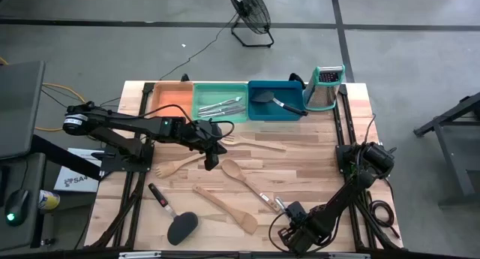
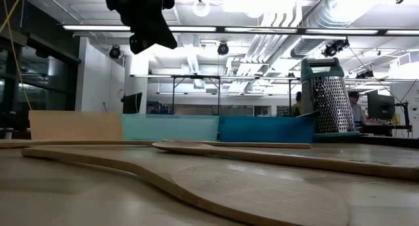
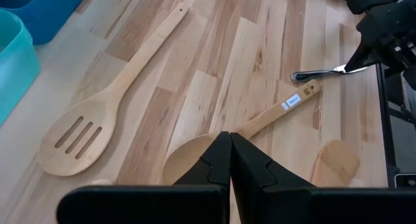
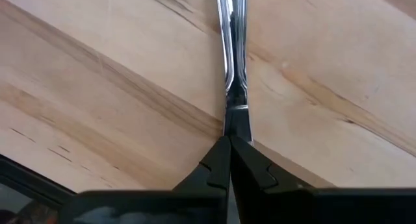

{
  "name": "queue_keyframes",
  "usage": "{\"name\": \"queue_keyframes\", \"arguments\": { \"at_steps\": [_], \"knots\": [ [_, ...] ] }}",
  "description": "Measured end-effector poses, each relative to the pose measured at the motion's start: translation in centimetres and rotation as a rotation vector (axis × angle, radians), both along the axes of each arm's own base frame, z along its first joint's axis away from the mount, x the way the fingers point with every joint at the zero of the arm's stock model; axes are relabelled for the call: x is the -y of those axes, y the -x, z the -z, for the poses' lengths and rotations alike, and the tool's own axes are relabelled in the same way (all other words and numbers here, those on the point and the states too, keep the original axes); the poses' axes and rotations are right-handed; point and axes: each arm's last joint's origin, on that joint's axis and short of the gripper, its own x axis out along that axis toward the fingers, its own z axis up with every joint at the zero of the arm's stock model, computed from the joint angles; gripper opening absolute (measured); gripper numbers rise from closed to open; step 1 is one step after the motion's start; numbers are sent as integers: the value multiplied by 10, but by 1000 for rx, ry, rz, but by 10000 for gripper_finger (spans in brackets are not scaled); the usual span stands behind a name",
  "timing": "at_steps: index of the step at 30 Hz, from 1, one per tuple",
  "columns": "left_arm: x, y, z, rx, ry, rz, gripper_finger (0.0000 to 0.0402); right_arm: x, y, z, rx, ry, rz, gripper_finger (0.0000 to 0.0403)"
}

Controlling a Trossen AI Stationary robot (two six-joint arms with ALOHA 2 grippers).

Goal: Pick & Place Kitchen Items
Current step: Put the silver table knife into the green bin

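Wooden utensils lie flat on the table: a slotted spoon (image 3: pixel 97 123), a spoon (image 1: pixel 241 174), a spatula (image 1: pixel 225 206) and a fork (image 1: pixel 176 166). A black turner (image 1: pixel 175 220) lies near the front left. My left gripper (image 3: pixel 229 138) hangs shut above the wooden spoon's bowl (image 3: pixel 185 156), clear of it. Near the front right, my right gripper (image 4: pixel 230 138) points down and is shut on a slim silver piece of cutlery (image 3: pixel 322 73). My right gripper pinches the silver cutlery near its middle between its two fingertips. The fingers come from above and point down. The handle runs straight away from them, low over the wood, its rounded far end (image 3: pixel 298 76) on the table.
Along the far edge stand an orange tray (image 1: pixel 171 95), a green tray (image 1: pixel 202 101) holding silver cutlery, and a blue tray (image 1: pixel 259 110) holding a black turner. A steel grater (image 1: pixel 324 86) with a teal top stands to their right. Bare wood lies at the middle right.
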Motion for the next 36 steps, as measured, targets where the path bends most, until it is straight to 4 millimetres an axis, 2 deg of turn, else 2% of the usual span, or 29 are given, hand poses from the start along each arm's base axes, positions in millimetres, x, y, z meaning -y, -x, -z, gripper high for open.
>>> {"name": "queue_keyframes", "arguments": {
  "at_steps": [14, 27, 36],
  "knots": [
    [0, 3, 4, -49, -4, 2, 0, -1, 2, 3, -17, 7, 28, 3],
    [0, 3, 4, -48, -23, 19, 0, -25, 11, 8, 16, -105, 74, 3],
    [0, 3, 4, -48, -29, 26, 0, -40, 18, 7, 34, -196, 42, 3]
  ]
}}
